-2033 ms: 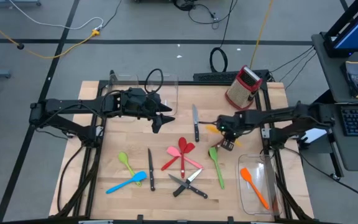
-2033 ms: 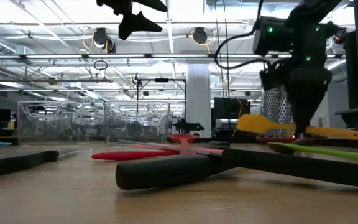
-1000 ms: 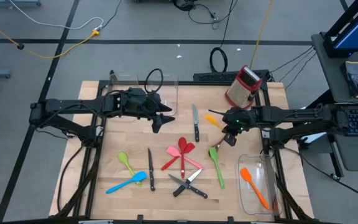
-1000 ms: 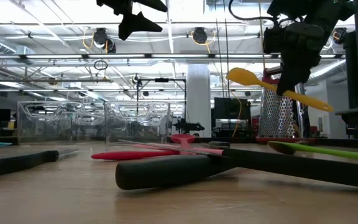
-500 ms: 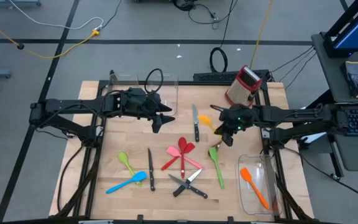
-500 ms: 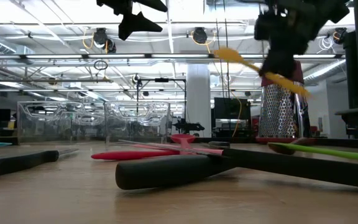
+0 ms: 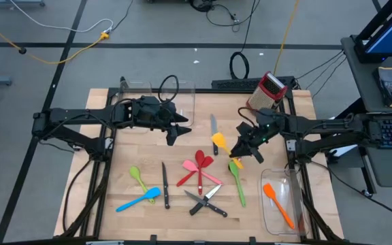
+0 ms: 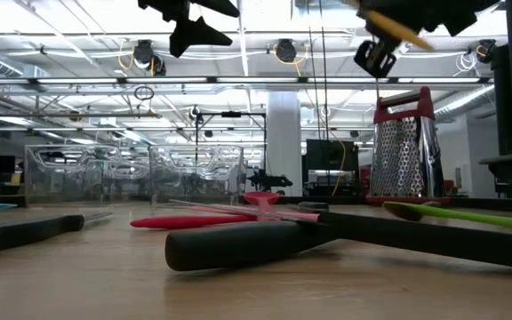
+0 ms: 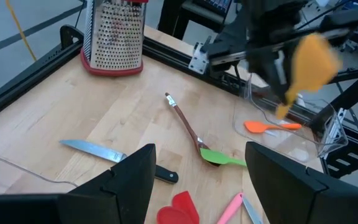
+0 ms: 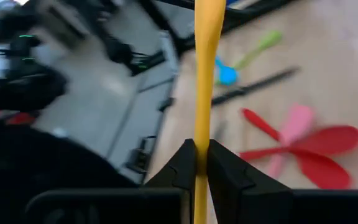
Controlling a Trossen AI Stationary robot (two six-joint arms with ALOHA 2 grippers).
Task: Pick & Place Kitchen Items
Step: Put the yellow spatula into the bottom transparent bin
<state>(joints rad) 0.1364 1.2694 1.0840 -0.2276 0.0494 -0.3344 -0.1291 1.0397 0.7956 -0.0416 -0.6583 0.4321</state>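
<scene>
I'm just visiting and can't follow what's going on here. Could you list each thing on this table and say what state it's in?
Right gripper: shut on yellow spatula, raised.
Yellow spatula: held above the table.
Left gripper: open, empty, raised.
Orange spatula: lying in the clear bin.
Red box grater: standing upright.
Green spoon: lying flat.
Steel knife: lying flat.

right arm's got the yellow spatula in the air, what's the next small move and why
Probably swing the right claw toward the clear bin at the table's near right corner. It is shut on the yellow spatula, lifted clear of the table, and that bin already holds an orange spatula. The left claw waits open.
</scene>
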